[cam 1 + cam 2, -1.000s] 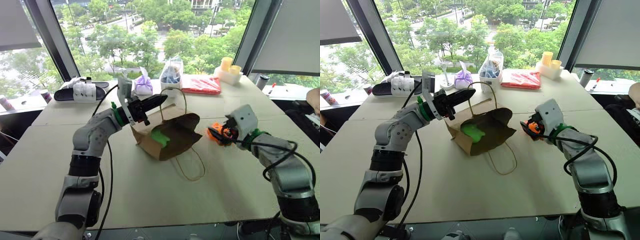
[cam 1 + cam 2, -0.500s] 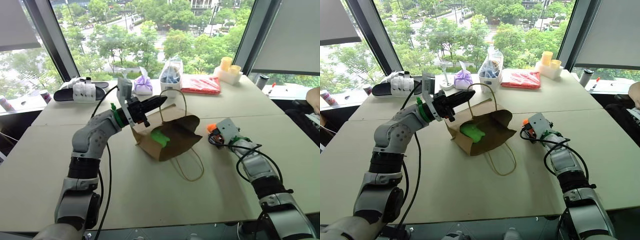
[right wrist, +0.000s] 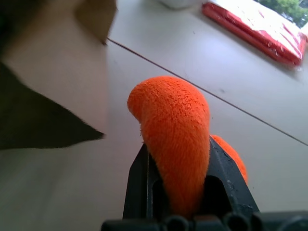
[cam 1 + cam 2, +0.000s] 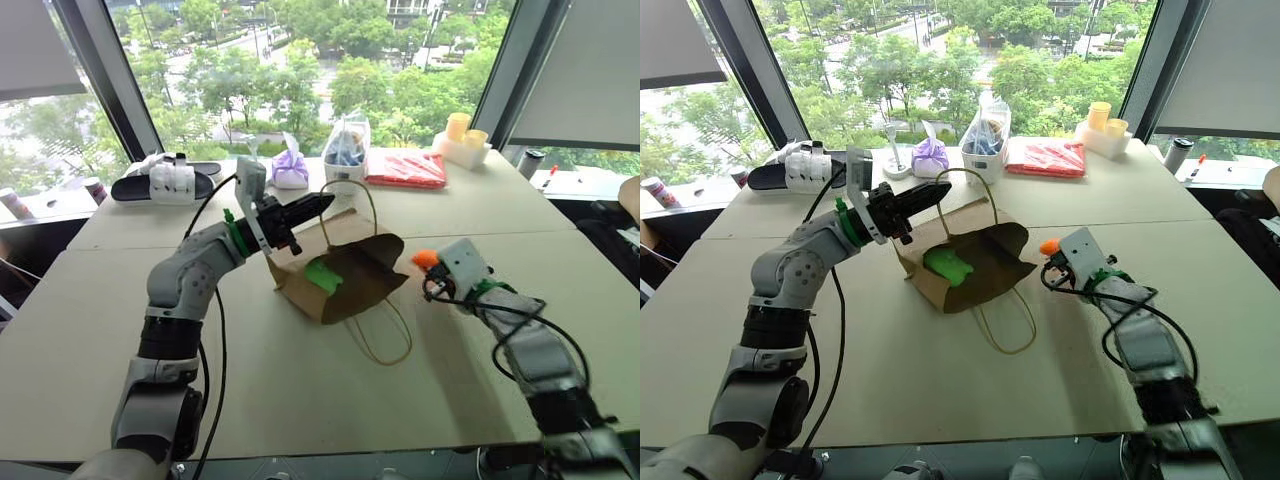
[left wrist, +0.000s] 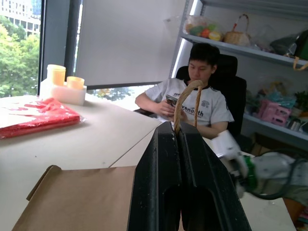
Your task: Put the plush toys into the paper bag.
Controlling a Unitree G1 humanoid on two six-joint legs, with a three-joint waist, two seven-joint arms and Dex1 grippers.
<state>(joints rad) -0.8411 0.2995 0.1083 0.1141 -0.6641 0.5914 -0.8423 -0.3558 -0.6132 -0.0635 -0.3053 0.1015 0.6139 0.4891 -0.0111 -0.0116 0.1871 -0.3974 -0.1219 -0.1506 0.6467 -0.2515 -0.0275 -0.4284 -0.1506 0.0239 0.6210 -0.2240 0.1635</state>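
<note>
Since a second ago my right hand (image 3: 179,192) has clamped onto the orange plush toy (image 3: 175,139). My left hand (image 4: 310,207), fingers pressed together, pinches a cord handle (image 5: 185,98) and holds the paper bag (image 4: 345,270) open, the green toy (image 4: 321,275) inside. Between bag and right hand lies bare worktop (image 4: 450,360).
</note>
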